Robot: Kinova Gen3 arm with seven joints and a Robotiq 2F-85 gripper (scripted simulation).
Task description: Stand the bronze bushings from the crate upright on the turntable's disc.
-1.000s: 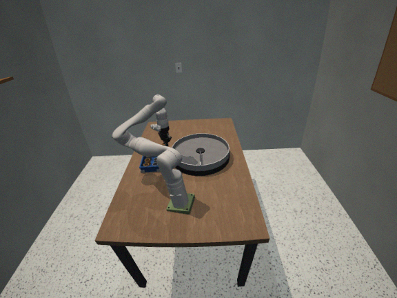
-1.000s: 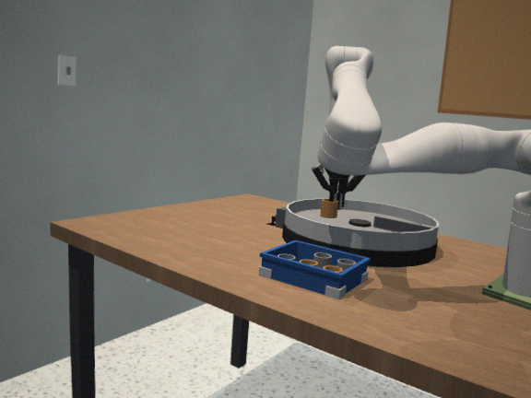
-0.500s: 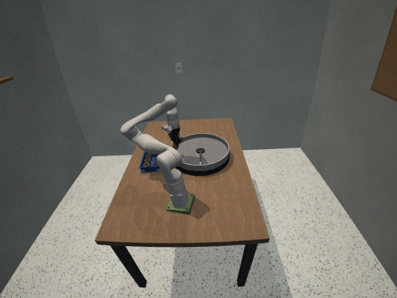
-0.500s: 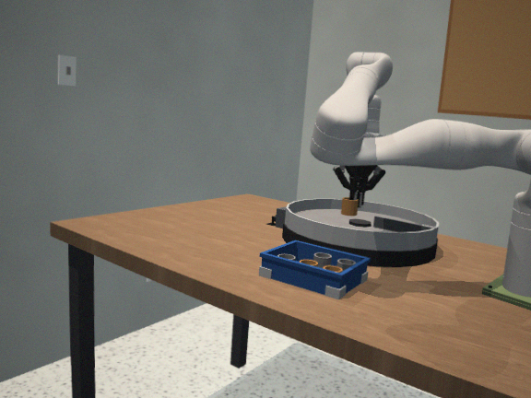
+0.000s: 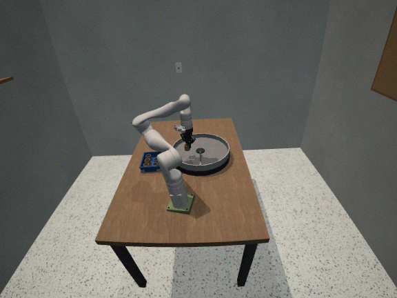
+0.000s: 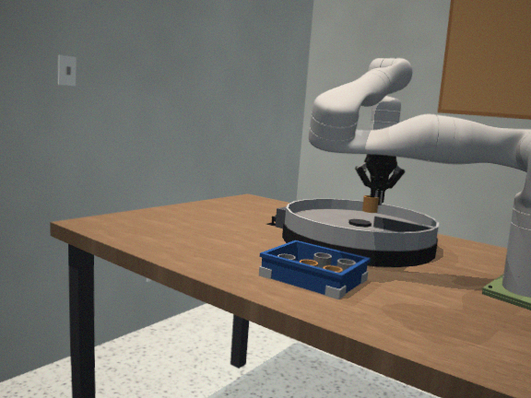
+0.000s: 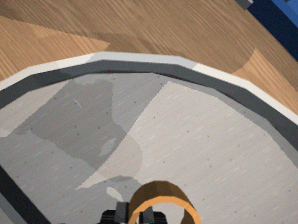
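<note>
Right of centre in the exterior view, the end effector (image 5: 189, 146) (image 6: 377, 199) (image 7: 134, 214) pinches a bronze bushing (image 5: 187, 147) (image 6: 370, 204) (image 7: 161, 192) by its wall, leaving an end free for standing.

The bronze bushing (image 5: 187, 147) (image 6: 370, 204) (image 7: 161, 192) pinched by its wall in the fingers (image 5: 189, 146) (image 6: 378, 197) is now farther over the turntable's disc (image 5: 214, 145) (image 6: 323, 216) (image 7: 200, 145), nearer the hub (image 5: 200, 150) (image 6: 359, 222). In the top view it has moved rightward from outside the turntable's rim (image 5: 229, 153) (image 6: 364, 235) (image 7: 145, 61), and the arm's elbow and wrist (image 5: 186, 115) (image 6: 386, 112) have swung the same way.
</note>
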